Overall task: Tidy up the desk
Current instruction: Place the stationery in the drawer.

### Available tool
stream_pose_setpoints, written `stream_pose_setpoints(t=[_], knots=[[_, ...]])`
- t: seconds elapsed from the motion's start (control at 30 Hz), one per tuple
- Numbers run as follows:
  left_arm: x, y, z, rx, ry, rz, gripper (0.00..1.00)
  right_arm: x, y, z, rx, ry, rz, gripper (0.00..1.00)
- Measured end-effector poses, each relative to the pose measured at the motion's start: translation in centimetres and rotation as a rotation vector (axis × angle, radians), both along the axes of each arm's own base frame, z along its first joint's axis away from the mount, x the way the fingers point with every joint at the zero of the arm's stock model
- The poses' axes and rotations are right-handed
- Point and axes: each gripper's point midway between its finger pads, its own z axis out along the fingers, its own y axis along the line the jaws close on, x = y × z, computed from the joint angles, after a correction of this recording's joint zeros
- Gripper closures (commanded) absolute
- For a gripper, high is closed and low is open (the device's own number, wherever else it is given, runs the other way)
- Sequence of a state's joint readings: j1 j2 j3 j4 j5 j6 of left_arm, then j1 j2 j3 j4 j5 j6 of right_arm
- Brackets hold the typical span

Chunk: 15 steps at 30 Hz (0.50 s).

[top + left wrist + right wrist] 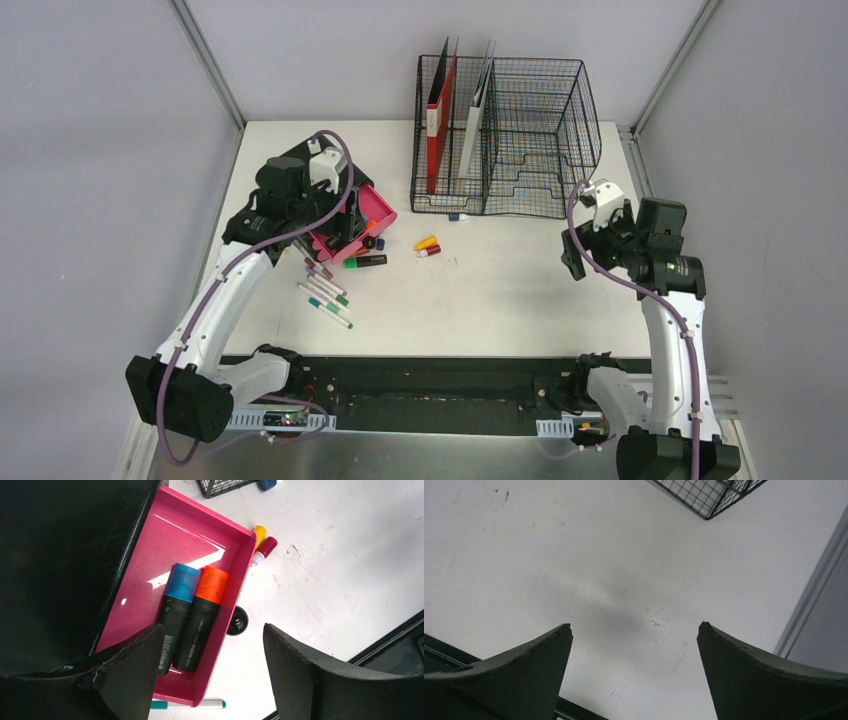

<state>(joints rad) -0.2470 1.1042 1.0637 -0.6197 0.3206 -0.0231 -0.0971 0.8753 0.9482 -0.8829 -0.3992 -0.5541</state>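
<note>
Pink tray [200, 540]: glossy plastic, set askew on the left part of the counter [520, 300], directly under the left gripper [212, 627]. A blue-capped marker [179, 607] and an orange-capped marker [206, 617] lie side by side inside it, touching.
Step in hand: judged to be gathering loose pens into the tray; two are in and several are not.
Left gripper state: jaws wide apart above the tray's near end, holding nothing.
Right gripper [634, 626]: jaws spread wide and empty, hovering over bare counter near a corner of the wire rack [709, 495].
Left outside: a green highlighter [365, 261] and a fan of thin pens [325, 295] just beside the tray, and two small markers [427, 246], yellow and red, a little further right.
Next move: probably lift clear of the tray wall, then settle over the green highlighter with the jaws across its barrel. The thin pens lie flat and would need the fingertips right down at the surface.
Counter, look: white, flat and matte, with faint scuffs and grey smudges. Aluminium rails run along its edges, with grey walls around.
Counter, place: ahead of both arm bases, carrying the tray, the pens and the rack at its far edge.
</note>
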Motion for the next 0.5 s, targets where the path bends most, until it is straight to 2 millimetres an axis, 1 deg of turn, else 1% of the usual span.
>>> stream_pose_setpoints(t=[0.1,0.13,0.2,0.23,0.33,0.5], knots=[[-0.1,0.0,0.3,-0.007,-0.009,-0.002,0.21,0.2,-0.3,1.8,-0.016,-0.035,0.007,0.01],[-0.2,0.0,0.5,-0.008,-0.013,-0.002,0.17,0.2,-0.3,2.0,-0.014,-0.038,0.008,0.01],[-0.4,0.0,0.9,-0.016,-0.023,0.001,0.06,0.0,0.0,1.8,0.003,-0.025,0.015,0.01],[-0.5,0.0,1.1,-0.02,-0.029,0.004,0.02,0.0,0.2,1.6,0.017,-0.013,0.021,0.01],[-0.8,0.0,2.0,-0.038,-0.049,0.014,0.01,-0.1,0.9,1.0,0.057,0.017,0.032,0.01],[-1.5,0.1,3.4,-0.062,-0.088,0.021,0.01,-0.8,1.5,-1.4,0.098,0.077,0.044,0.01]])
